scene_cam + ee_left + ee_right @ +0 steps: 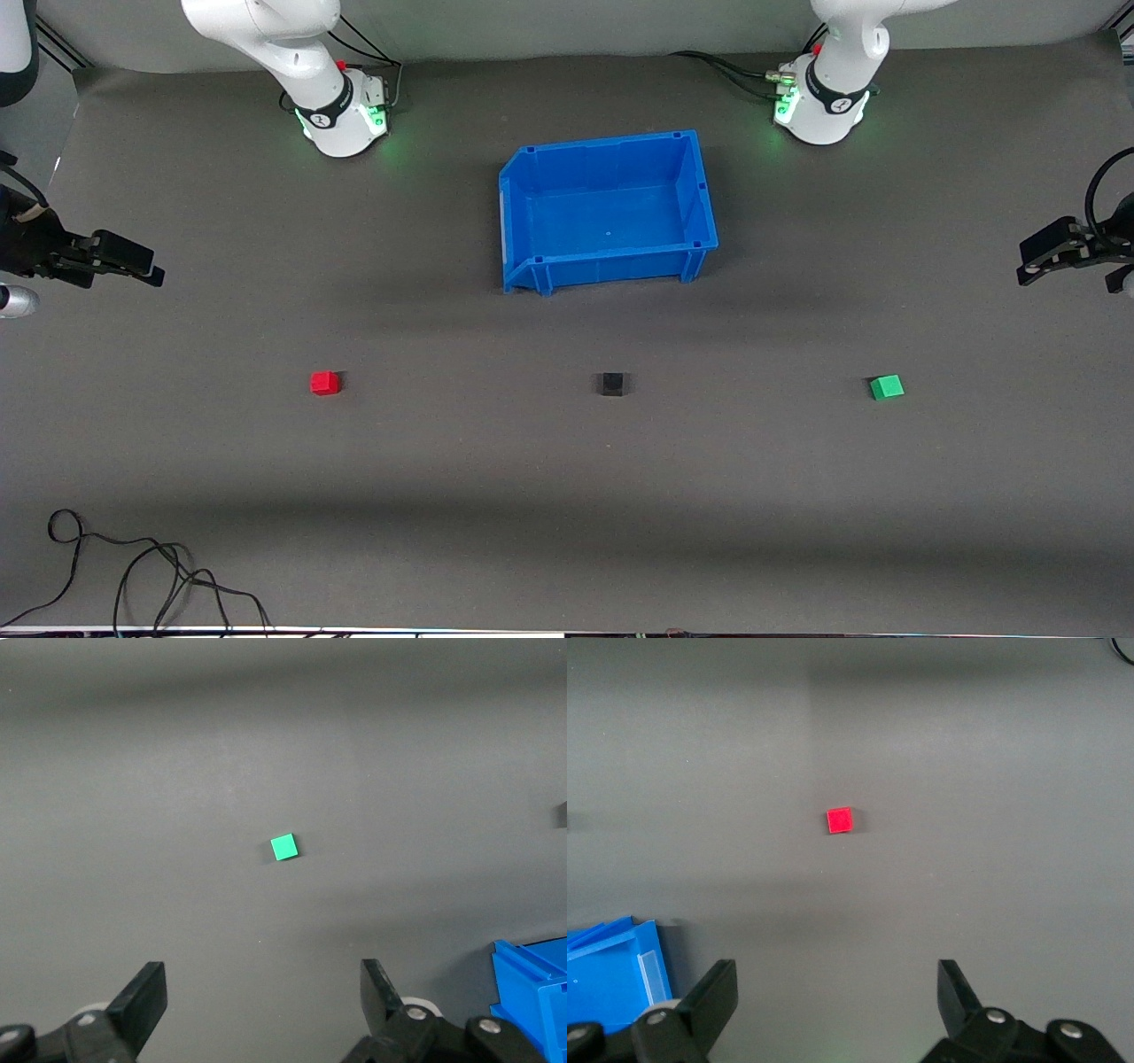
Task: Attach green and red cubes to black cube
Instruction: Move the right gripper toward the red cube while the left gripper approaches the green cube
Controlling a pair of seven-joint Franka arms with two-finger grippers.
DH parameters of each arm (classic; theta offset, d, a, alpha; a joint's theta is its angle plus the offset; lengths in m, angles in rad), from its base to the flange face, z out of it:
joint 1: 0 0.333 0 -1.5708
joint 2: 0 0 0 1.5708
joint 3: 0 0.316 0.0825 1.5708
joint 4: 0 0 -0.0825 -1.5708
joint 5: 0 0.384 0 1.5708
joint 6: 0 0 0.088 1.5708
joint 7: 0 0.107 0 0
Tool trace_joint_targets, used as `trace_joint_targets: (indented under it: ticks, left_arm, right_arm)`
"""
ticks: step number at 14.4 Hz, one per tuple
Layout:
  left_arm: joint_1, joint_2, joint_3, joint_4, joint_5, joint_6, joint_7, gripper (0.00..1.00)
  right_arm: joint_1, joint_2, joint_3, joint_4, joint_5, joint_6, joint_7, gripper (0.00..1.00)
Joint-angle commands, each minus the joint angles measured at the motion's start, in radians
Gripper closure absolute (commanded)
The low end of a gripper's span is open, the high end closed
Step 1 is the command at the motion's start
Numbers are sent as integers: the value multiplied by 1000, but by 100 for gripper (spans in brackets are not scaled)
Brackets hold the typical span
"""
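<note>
Green cube lies below the wide-open left gripper, red cube below the equally spread right gripper, black cube between

Table cover: dark grey, matt, looks like cloth or felt, faintly creased.
Blue bin: moulded plastic, smooth, slight sheen on walls.
Red cube, green cube: plain solid colour, smooth, likely plastic.
Black cube: matt.
Left gripper, right gripper: fingers spread, black matt plastic look, small shiny metal screws at base.
</note>
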Motion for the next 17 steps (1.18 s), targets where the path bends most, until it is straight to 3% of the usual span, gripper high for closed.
trace_joint_targets:
  ticks: [1,8,12,17]
  left_arm:
    - [-6,-2,4,12,-6,-18,-8,3]
    - [-3,7,5,10,-6,2,-5,2]
    - [-7,4,4,7,-4,-2,-9,3]
    - [-8,6,4,-5,2,-12,-9,1]
  right_arm:
    - [-9,0,1,2,-8,12,-20,0]
    - [-12,19,0,21,-8,12,17,0]
    - [3,71,6,79,-38,12,435,0]
    - [-6,143,3,137,24,26,946,0]
